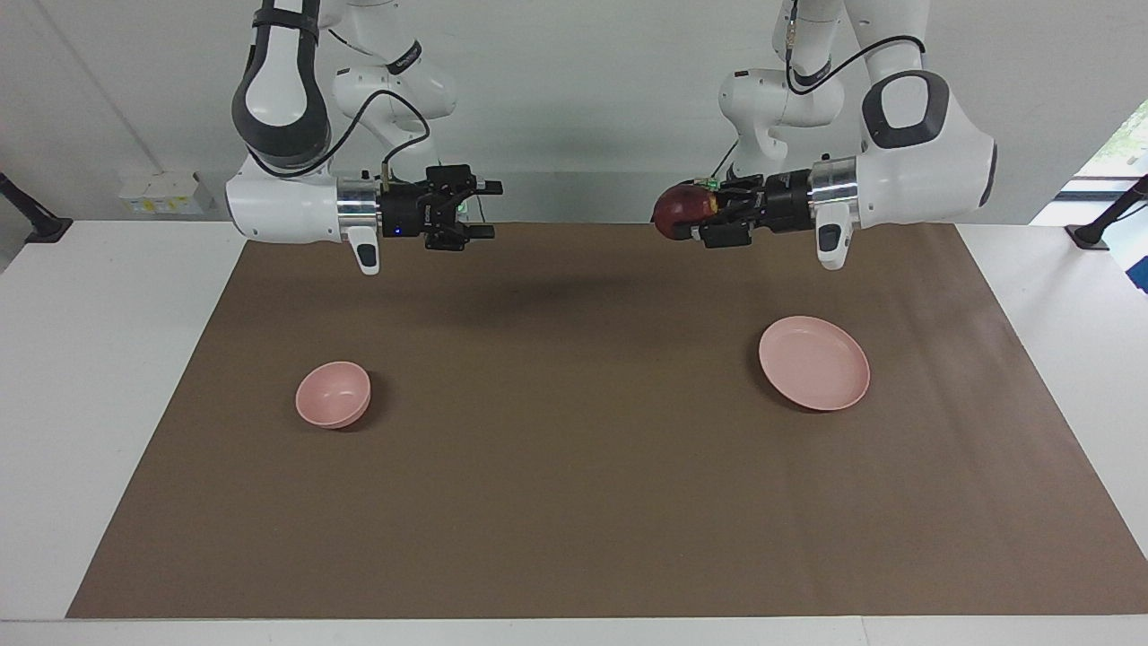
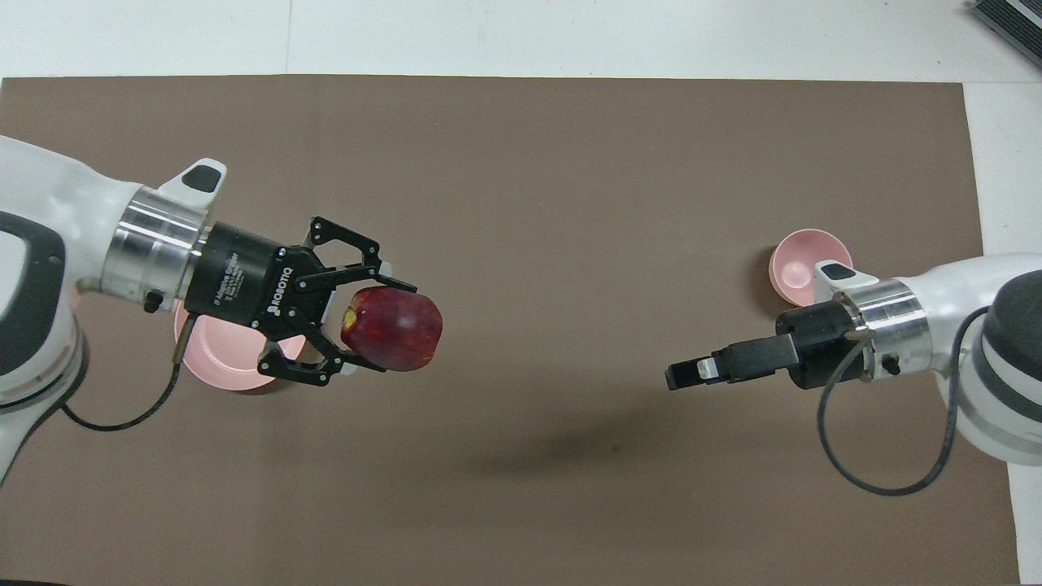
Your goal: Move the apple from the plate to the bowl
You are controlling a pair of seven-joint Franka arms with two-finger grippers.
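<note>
The dark red apple (image 1: 680,212) (image 2: 395,319) is held in the air by my left gripper (image 1: 692,215) (image 2: 391,327), which is shut on it, over the brown mat beside the plate, toward the table's middle. The flat pale pink plate (image 1: 814,362) lies empty on the mat toward the left arm's end; in the overhead view the plate (image 2: 213,352) is mostly covered by the gripper. The small deep pink bowl (image 1: 333,393) (image 2: 802,259) stands empty toward the right arm's end. My right gripper (image 1: 491,209) (image 2: 682,375) is open and empty, raised over the mat and pointing toward the middle.
A brown mat (image 1: 574,502) (image 2: 570,163) covers most of the white table. Nothing else lies on it between plate and bowl.
</note>
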